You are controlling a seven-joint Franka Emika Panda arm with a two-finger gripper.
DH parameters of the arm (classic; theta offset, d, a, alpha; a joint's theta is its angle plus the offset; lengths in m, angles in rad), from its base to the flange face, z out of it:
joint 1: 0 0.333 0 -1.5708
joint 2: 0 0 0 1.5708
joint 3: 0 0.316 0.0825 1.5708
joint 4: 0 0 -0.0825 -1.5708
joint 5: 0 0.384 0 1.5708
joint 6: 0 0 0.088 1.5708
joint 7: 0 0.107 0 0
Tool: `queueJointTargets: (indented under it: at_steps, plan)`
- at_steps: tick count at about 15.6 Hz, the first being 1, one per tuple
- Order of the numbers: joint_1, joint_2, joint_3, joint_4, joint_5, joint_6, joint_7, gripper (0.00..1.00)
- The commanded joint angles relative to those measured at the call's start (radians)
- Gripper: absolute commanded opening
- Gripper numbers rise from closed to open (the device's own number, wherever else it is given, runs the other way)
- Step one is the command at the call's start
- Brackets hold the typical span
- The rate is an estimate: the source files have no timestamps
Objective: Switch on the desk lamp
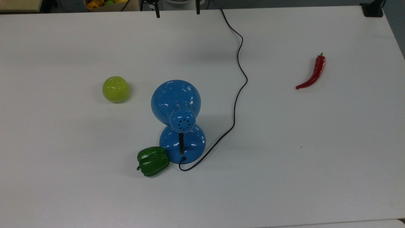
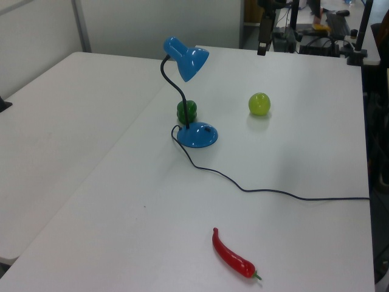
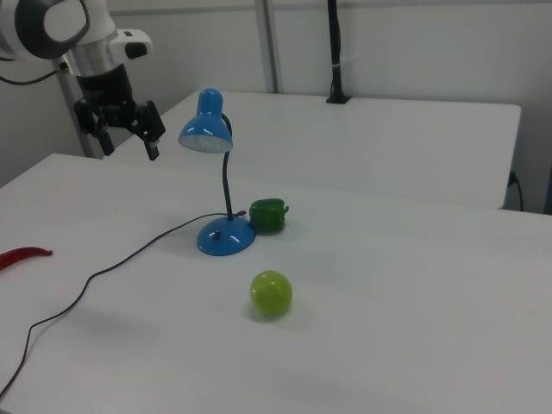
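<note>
The desk lamp [image 1: 176,100] stands mid-table, glossy blue, with its dome shade [image 3: 206,131] tilted down on a thin black neck over a round base [image 2: 197,135]. A small black switch [image 3: 217,235] sits on the base. The lamp's black cord [image 1: 238,91] snakes from the base to the table's far edge in the top view. My gripper [image 3: 129,148] hangs open in the air with nothing between its fingers, to the right view's left of the shade, at about shade height and apart from it. In the top view the gripper [image 1: 177,12] is at the top edge.
A green bell pepper [image 1: 152,161] touches the lamp base. A yellow-green apple [image 1: 115,89] lies to the top view's left of the shade. A red chili [image 1: 313,72] lies far to the top view's right. A black clamp [image 1: 373,9] sits at the table's corner.
</note>
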Motion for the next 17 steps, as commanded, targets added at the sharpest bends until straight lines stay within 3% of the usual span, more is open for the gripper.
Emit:
queueJointTargets:
  at_steps: [1,14,16,17]
  plan:
    - [0.0,0.0,0.003,0.007,-0.001,-0.021,-0.006,1.0]
    - [-0.01,0.0,0.001,0.004,0.02,0.008,-0.023,0.99]
    - [-0.01,0.001,0.001,-0.007,0.02,0.028,-0.032,0.81]
    - [-0.01,0.0,0.001,-0.007,0.02,0.029,-0.046,0.67]
